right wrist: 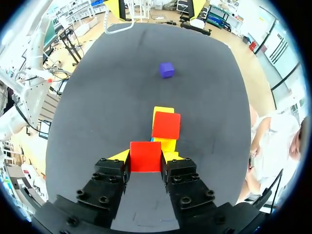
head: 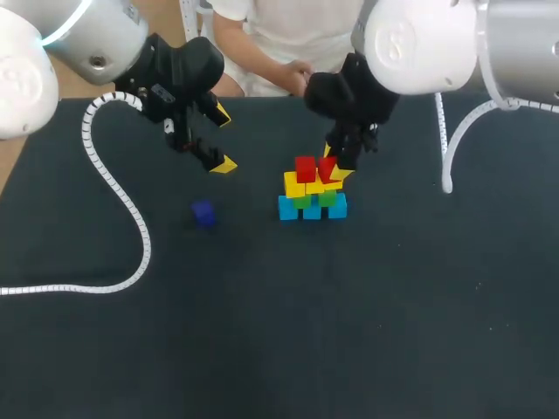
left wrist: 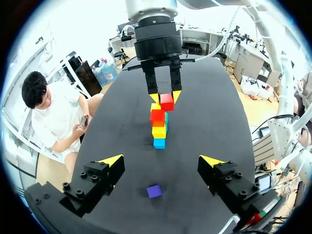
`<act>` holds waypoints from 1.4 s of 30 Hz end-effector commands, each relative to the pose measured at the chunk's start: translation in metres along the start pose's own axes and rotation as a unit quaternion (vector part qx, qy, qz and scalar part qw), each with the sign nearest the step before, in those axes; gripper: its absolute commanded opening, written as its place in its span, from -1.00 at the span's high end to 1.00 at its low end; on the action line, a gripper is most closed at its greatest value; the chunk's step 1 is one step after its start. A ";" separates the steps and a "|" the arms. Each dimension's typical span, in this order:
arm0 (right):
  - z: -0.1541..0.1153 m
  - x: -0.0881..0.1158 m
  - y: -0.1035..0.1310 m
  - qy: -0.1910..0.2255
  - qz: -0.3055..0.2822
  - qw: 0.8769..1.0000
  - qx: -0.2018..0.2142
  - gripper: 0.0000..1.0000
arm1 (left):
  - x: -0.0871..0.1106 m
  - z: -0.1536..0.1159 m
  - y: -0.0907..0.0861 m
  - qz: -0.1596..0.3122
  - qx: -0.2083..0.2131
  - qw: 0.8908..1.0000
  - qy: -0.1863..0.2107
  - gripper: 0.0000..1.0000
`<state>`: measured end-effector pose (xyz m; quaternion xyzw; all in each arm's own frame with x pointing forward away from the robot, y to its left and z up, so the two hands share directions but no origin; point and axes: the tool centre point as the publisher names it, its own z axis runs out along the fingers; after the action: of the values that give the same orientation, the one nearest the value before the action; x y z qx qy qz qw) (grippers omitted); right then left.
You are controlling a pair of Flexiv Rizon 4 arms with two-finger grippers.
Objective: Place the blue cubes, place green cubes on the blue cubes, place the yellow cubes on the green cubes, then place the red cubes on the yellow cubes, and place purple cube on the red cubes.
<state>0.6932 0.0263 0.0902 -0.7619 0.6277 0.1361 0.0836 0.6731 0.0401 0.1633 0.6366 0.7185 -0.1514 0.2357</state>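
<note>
Seating the second red cube (right wrist: 145,156) looks like the step in hand. The right arm (head: 419,44) has its jaws closed on that cube from two sides, at the top of the stack, which stands near the middle of the table (head: 367,332), towards its far edge. One red cube (head: 305,168) already sits on the yellow cubes (head: 294,185), which rest on the green cubes (head: 314,200) and, at the base, the blue cubes (head: 313,210).

To do this well, the held cube should come down flat and square beside its red neighbour, resting across the yellow layer rather than overhanging it. The jaws should open only once the cube bears its own weight, then lift straight up so a yellow tip does not drag the rows askew.

The left arm (head: 96,35) hangs with its jaws wide and empty over the table's left half. The purple cube (head: 203,214) lies alone below them, well apart from the stack, ready for the last placement.
</note>
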 end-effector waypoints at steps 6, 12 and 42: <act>0.003 -0.002 -0.006 -0.004 -0.004 1.000 -0.003 0.91 | 0.001 -0.001 0.001 0.001 0.001 1.000 -0.001 -1.00; 0.002 -0.002 -0.010 -0.005 -0.006 1.000 -0.001 0.91 | 0.001 -0.001 0.001 0.001 0.001 1.000 -0.001 -1.00; 0.007 -0.001 -0.017 -0.006 -0.003 1.000 -0.006 0.87 | 0.001 -0.001 0.001 0.001 0.001 1.000 -0.001 -1.00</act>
<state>0.7066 0.0318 0.0833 -0.7632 0.6246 0.1425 0.0841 0.6731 0.0401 0.1633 0.6366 0.7185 -0.1514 0.2357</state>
